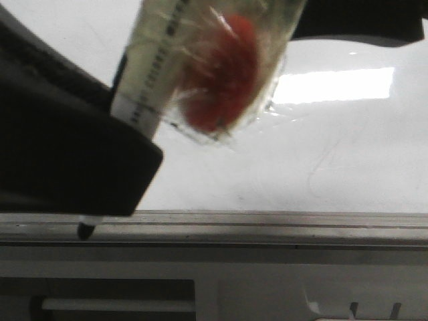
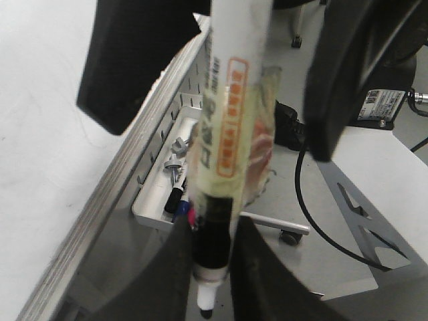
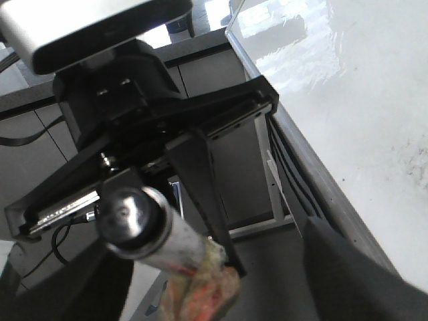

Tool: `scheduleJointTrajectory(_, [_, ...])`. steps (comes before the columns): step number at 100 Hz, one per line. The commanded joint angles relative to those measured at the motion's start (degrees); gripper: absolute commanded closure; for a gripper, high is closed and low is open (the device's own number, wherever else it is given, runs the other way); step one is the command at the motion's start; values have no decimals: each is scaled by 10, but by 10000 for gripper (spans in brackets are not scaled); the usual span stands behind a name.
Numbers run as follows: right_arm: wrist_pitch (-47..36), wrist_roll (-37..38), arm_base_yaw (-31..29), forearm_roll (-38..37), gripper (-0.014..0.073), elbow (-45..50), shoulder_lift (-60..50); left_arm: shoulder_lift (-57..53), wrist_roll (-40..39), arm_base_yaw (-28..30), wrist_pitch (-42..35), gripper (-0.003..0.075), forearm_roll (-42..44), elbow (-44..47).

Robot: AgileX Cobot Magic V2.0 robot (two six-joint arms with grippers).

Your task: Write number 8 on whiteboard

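My left gripper (image 1: 114, 200) (image 2: 214, 231) is shut on a marker (image 1: 150, 80) (image 2: 224, 114) near its nib end. The black nib (image 1: 85, 229) pokes out below the fingers, level with the whiteboard's grey edge strip (image 1: 267, 224), not over the white surface. A red wad under clear tape (image 1: 224, 73) sits on the marker's barrel. My right gripper (image 3: 207, 267) (image 2: 217, 130) is open, its fingers (image 2: 134, 60) well apart on either side of the marker's upper end (image 3: 134, 214). The whiteboard (image 1: 348, 134) (image 3: 374, 100) is glossy with glare. No black number 8 shows, only a faint thin curve (image 1: 321, 167).
A metal tray (image 2: 154, 207) with spare markers and a bolt hangs below the board's edge. Grey speckled smudges (image 3: 408, 160) mark the board. A black cable (image 2: 307, 214) and a caster wheel (image 2: 289, 236) lie below on the floor.
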Motion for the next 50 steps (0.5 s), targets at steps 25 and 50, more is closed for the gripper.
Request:
scheduleJointTrajectory(25, [29,-32,1,40,659,-18,5,-7,-1,-4,-34,741,-7,-16])
scheduleJointTrajectory(50, [6,-61,1,38,654,-18,-8,-11,-1,-4,-35,671,-10,-16])
